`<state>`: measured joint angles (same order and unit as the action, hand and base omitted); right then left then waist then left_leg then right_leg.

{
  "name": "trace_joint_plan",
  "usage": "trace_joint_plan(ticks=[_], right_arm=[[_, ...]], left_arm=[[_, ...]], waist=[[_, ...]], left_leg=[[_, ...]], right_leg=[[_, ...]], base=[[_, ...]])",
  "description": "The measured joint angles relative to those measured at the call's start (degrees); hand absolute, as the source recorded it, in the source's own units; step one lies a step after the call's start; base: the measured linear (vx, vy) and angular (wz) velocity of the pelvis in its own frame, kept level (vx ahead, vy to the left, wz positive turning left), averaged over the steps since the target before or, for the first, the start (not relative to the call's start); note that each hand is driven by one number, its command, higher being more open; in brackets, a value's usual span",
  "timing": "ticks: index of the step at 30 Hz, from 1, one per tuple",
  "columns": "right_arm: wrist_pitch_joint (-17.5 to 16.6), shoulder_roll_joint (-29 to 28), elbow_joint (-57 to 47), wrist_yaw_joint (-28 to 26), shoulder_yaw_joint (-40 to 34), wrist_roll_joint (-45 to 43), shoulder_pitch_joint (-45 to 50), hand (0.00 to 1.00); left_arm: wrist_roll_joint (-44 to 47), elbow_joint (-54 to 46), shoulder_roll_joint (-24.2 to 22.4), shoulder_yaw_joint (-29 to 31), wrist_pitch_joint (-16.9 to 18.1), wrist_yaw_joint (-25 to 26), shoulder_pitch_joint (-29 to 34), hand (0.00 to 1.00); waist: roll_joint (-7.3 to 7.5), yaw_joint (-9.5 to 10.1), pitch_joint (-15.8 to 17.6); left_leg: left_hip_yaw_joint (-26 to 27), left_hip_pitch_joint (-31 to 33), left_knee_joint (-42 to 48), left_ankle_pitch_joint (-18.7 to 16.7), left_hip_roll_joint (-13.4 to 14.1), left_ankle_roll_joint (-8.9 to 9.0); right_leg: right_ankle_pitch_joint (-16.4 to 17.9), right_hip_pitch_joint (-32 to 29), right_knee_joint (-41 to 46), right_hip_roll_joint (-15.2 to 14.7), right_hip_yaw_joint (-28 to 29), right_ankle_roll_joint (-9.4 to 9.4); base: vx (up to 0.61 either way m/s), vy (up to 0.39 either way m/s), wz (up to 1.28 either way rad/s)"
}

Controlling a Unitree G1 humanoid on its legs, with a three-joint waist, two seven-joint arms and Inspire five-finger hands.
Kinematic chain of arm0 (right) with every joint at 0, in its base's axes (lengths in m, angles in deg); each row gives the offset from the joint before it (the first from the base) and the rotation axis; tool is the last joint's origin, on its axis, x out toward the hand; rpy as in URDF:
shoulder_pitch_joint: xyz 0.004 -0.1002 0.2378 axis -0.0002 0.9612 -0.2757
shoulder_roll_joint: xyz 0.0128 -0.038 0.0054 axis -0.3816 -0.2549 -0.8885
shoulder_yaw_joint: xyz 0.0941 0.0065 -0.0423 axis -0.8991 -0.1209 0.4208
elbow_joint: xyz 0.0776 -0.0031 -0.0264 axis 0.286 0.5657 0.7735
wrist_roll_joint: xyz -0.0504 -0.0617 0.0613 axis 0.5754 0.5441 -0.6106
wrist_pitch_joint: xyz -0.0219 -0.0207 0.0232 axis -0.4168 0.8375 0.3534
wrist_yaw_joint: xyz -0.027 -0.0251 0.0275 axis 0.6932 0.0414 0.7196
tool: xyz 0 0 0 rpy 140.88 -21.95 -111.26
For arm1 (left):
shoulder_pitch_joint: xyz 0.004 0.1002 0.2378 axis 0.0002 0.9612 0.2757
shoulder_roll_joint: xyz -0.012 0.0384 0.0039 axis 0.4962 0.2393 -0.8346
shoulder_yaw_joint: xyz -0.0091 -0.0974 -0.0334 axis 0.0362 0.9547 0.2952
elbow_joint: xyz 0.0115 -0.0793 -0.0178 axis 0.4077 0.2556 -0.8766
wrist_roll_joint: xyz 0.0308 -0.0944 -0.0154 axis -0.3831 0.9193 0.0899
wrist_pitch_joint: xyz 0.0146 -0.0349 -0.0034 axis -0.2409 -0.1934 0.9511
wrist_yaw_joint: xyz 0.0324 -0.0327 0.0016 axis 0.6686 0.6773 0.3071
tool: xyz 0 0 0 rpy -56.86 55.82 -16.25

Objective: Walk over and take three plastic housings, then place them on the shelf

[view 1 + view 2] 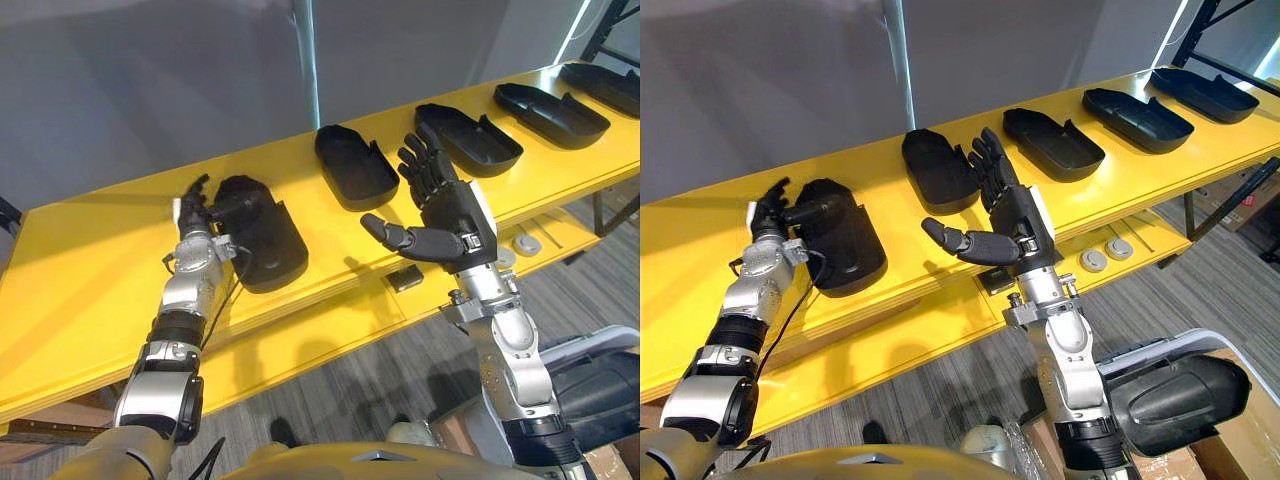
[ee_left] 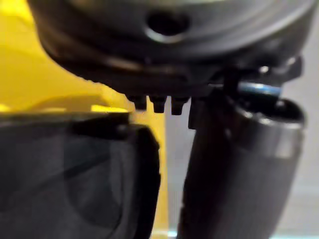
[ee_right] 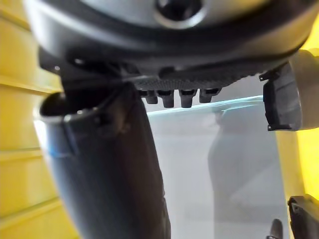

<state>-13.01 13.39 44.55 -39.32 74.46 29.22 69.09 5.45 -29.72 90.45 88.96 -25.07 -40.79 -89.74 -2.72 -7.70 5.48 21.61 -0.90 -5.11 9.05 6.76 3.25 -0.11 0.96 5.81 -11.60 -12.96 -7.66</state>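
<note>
Five black plastic shell housings [image 1: 355,165] on long yellow shelf [image 1: 90,260]. L hand [image 1: 197,215] at leftmost housing [image 1: 265,240] rim, grip unclear. R hand [image 1: 455,215] splayed, empty. Placing prob nearly done.

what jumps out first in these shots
A bright yellow shelf carries a row of five black plastic housings. The left hand is at the leftmost housing, thumb stretched over it, while the right hand hovers open before the shelf, near the second housing.
</note>
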Motion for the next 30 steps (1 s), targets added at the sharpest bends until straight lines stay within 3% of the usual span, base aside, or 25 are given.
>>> trace_joint_plan(ticks=[6,11,17,21,25,27,30], right_arm=[[-0.07,-0.51,-0.06,-1.97,0.98,-1.08,2.88,1.00],[-0.06,-0.70,-1.54,-2.36,3.32,-1.07,3.30,1.00],[-0.08,-1.19,-5.51,-2.13,5.28,-1.06,3.49,1.00],[-0.10,-2.29,-5.63,-1.95,6.70,-0.98,3.32,1.00],[0.09,-2.47,-5.54,-0.43,7.44,0.04,3.26,1.00],[0.74,-2.61,-4.10,0.45,6.74,-0.39,2.29,1.00],[2.51,-4.04,-0.18,3.37,5.81,1.63,1.12,1.00]], left_arm=[[-1.59,-13.38,2.63,2.24,15.44,5.20,-0.56,1.00],[-5.51,-24.25,3.69,3.15,18.27,7.33,-2.17,1.00],[-7.00,-35.02,4.28,4.48,18.02,6.72,1.54,1.00],[-8.09,-45.17,3.56,8.25,18.87,6.60,14.63,1.00],[-7.91,-55.24,-5.14,11.19,19.30,3.37,30.31,1.00],[-6.96,-57.32,-10.14,12.35,19.35,-0.34,40.04,1.00],[-0.79,-57.30,-14.34,13.65,19.27,-4.41,47.35,1.00]], waist=[[-0.05,0.95,0.01],[-0.70,1.33,-0.42],[-1.40,2.72,-1.24],[-1.49,4.36,-1.53],[-0.61,6.71,-2.99],[0.30,9.17,-3.46],[1.01,10.97,-3.40]], left_leg=[[0.11,-0.58,-0.01,-0.57,-0.06,0.42],[0.42,-0.93,-0.02,-0.92,0.21,0.06],[0.20,-1.63,-0.02,-0.96,0.67,0.16],[-1.77,-1.50,-0.01,-0.47,0.57,0.60],[-5.53,-0.05,0.00,-0.04,-0.13,0.61],[-7.51,0.73,0.00,0.43,-0.31,0.58],[-9.55,0.75,-0.01,0.74,-0.89,0.43]], right_leg=[[0.02,0.65,0.02,-0.12,-0.02,0.02],[0.01,1.26,-0.11,-0.27,-0.72,0.00],[-0.08,3.20,-1.26,-0.14,-2.38,-0.03],[-0.07,4.74,-2.24,-0.09,-4.78,-0.04],[0.01,6.32,-3.54,-0.14,-8.27,-0.01],[0.06,6.98,-4.04,0.08,-10.14,0.07],[0.98,8.11,-4.11,0.16,-11.94,0.44]], base=[[0.00,0.000,0.00],[0.00,0.000,0.00],[0.01,-0.003,0.08],[0.03,-0.010,0.27],[0.03,-0.007,0.46],[0.02,-0.012,0.43],[-0.04,0.006,0.39]])
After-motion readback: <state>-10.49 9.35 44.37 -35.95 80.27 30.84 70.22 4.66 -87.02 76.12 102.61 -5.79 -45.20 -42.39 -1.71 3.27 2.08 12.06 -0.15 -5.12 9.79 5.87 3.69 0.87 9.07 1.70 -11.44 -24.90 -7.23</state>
